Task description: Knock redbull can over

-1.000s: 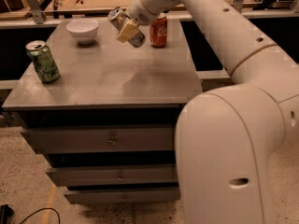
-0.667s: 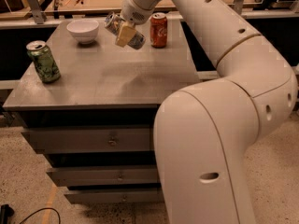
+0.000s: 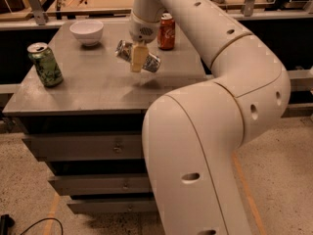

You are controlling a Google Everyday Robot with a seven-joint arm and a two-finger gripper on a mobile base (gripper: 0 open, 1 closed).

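gripper (image 3: pixel 138 58): above the middle of the table (image 3: pixel 98 89), fingers opening around the redbull can | redbull can (image 3: pixel 152 62): in the gripper, tipped almost flat, apparently just off the tabletop | green can (image 3: pixel 45 64): upright, left edge | red soda can (image 3: pixel 166 31): upright, behind the gripper | white bowl (image 3: pixel 87 32): back left

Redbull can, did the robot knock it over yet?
Nearly. Done: the redbull can is tipped almost onto its side. In hand: the gripper is opening around it just above the table, with a shadow underneath. Left: let it come down on the table and finish letting go. The green can and red soda can stand upright.
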